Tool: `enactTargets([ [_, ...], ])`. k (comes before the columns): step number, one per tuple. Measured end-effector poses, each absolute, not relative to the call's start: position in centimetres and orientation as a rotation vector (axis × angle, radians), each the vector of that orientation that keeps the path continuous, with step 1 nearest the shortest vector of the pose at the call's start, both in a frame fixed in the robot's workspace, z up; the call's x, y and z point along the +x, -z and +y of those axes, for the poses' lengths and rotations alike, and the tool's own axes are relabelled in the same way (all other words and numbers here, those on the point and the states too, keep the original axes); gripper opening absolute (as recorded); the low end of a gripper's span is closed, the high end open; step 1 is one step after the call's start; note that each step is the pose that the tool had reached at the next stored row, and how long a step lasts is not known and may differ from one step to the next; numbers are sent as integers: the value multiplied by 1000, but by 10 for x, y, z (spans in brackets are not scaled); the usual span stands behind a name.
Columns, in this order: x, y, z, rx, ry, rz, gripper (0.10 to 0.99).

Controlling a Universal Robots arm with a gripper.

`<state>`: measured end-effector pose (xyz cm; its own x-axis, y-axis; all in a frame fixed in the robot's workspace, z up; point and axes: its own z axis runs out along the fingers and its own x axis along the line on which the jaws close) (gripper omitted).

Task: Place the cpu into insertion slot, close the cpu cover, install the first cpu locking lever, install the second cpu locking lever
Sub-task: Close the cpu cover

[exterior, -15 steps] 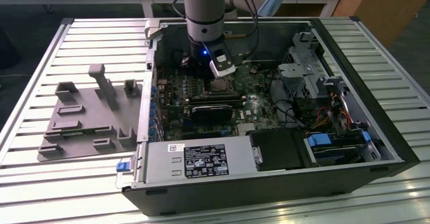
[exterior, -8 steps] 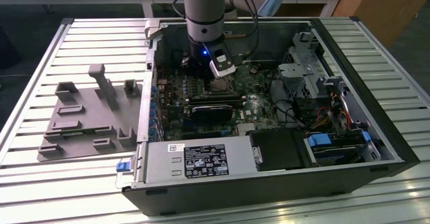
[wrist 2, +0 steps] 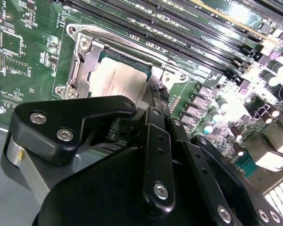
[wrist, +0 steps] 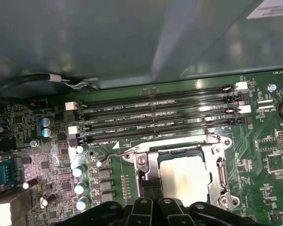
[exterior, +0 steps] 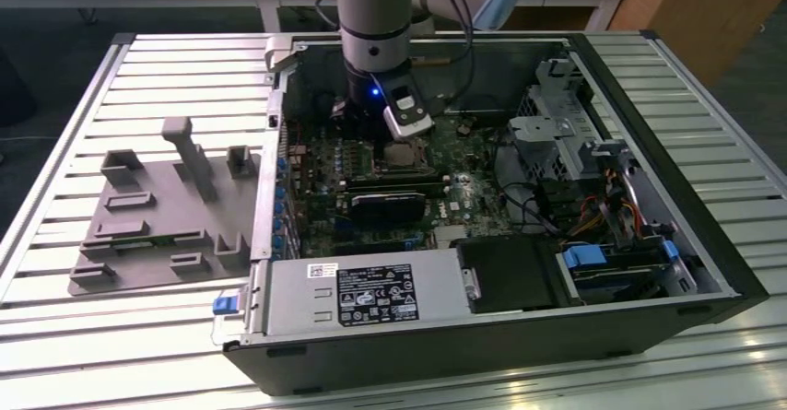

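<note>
I see the cpu (wrist: 184, 176) framed by the cpu cover (wrist: 220, 175). My gripper (wrist: 151, 187) hangs at the cover's edge, its fingers clenched tight together.

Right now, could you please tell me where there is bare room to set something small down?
The bare table slats between the grey fixture and the table's near edge, and the strip on the exterior view's right of the computer case. Inside it is crowded: the gripper hangs at the cpu's edge.
</note>
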<state>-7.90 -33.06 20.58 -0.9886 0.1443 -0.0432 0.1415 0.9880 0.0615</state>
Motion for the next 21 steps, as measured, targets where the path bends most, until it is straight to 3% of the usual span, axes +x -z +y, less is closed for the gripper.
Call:
enactTargets([
  [21,-75,-229,-331,222,-90,3085,102],
])
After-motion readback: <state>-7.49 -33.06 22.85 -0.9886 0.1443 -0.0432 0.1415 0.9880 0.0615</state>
